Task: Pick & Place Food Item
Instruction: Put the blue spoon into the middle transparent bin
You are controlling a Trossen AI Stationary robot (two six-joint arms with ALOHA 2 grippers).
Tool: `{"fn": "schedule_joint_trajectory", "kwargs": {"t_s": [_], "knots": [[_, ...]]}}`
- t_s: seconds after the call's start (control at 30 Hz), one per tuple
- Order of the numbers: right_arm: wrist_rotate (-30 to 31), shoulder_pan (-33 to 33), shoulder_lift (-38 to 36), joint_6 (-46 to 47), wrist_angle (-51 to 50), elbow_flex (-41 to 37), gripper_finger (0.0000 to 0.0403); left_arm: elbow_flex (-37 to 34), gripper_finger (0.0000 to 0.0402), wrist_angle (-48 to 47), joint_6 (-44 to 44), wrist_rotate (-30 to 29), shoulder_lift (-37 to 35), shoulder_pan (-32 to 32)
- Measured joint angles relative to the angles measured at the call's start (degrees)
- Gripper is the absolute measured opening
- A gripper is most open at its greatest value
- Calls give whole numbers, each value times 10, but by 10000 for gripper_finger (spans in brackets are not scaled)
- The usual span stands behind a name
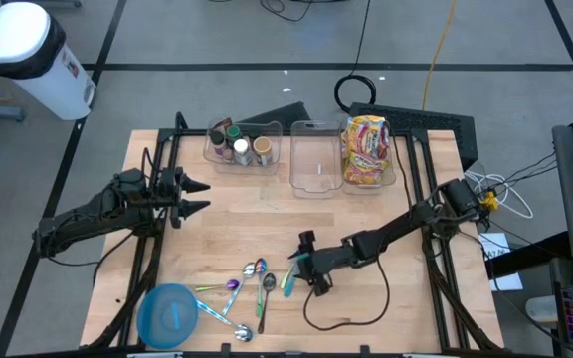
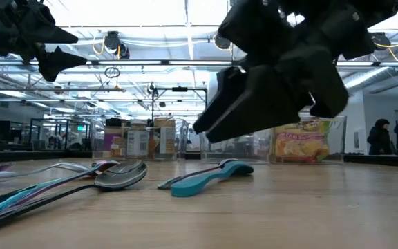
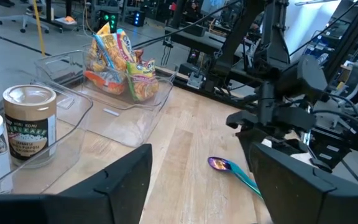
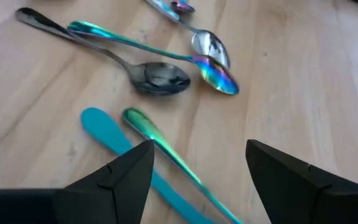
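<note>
The food items are snack bags [image 1: 366,149] [image 3: 117,59] standing in a clear bin [image 1: 394,171] at the table's far right. Jars [image 1: 242,147] [image 3: 30,121] stand in another clear bin at the far left. My right gripper [image 1: 303,263] [image 4: 197,168] hovers open above a teal spoon [image 4: 104,127] [image 2: 209,176] and an iridescent green spoon [image 4: 154,134], which lie flat on the table, and it touches neither. My left gripper [image 1: 197,196] [image 3: 197,180] stands open and raised at the table's left, holding nothing.
More spoons [image 1: 257,283] [image 4: 160,78] lie scattered near the table's front middle. A blue bowl [image 1: 170,315] sits at the front left. An empty clear bin [image 1: 315,157] stands between the other two. A black cable [image 1: 351,313] loops on the table under the right arm.
</note>
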Motion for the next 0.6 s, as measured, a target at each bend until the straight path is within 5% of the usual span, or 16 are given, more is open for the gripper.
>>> {"fn": "schedule_joint_trajectory", "kwargs": {"t_s": [0.6], "knots": [[-85, -56, 52, 16, -19, 2, 246, 0, 269, 0, 0, 0, 0, 0]]}}
